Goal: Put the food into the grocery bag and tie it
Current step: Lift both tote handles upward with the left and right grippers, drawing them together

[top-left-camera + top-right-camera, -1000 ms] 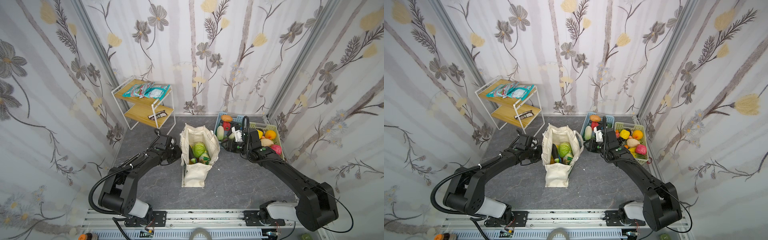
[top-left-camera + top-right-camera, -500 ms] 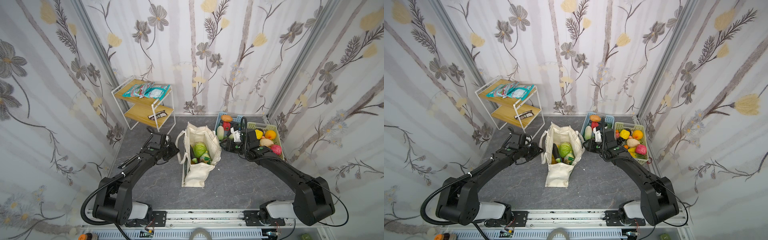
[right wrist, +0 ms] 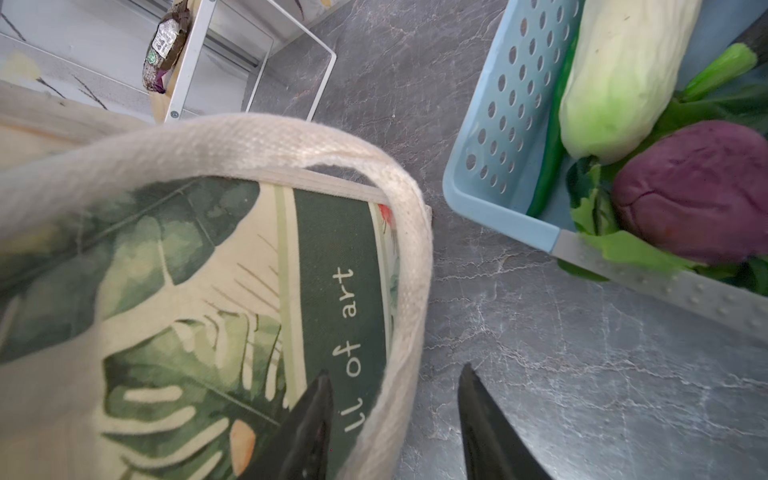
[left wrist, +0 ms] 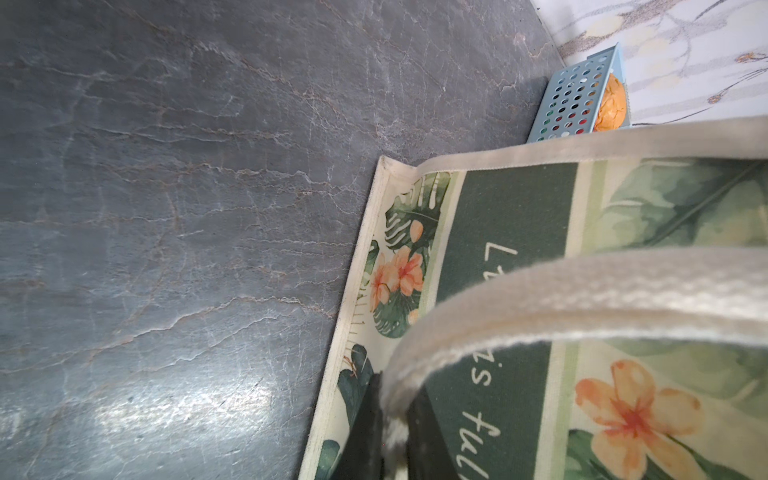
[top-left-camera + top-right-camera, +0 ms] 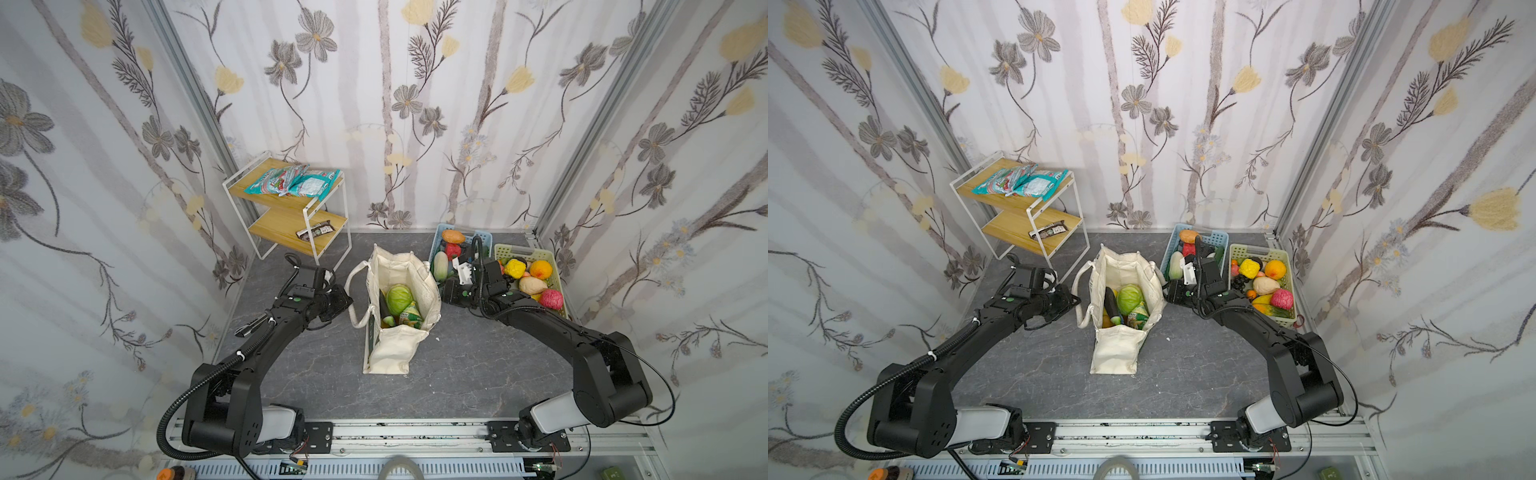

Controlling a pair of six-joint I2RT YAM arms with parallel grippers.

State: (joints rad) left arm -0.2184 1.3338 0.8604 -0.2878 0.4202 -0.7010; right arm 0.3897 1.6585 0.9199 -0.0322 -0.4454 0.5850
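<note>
**Tying stage, bimanual set-up.** The grocery bag (image 5: 392,349) stands upright and open-mouthed in the middle of the grey table (image 5: 478,374), between the two arms. A green cabbage (image 5: 399,299) and a green snack packet (image 5: 411,316) lie inside it. The left gripper (image 4: 395,432) is clamped on the left-side strap (image 4: 582,291), with the webbing pinched between its dark fingers. The right gripper (image 3: 395,374) has its jaws apart, straddling the right-side strap (image 3: 409,249) without closing on it.

**Handling (judged).** The canvas is soft and slumps where unsupported, so the walls will fold inward when pulled. The straps are limp, but their coarse weave should resist slipping. The toy contents look light, so the load is unlikely to anchor the bag against a sideways tug. The best hold is mid-loop on each strap, leaving free length for the knot.

**Not resolved.**
- The pinched part of the left-side strap is covered by the fingers.
- Contact between the right fingers and the webbing cannot be told.
- In both top views the wrist housings hide the fingertips.
- The bag's lower contents are in shadow.
- Produce remains in the blue basket (image 3: 498,124) and the pale green basket (image 5: 525,251).
</note>
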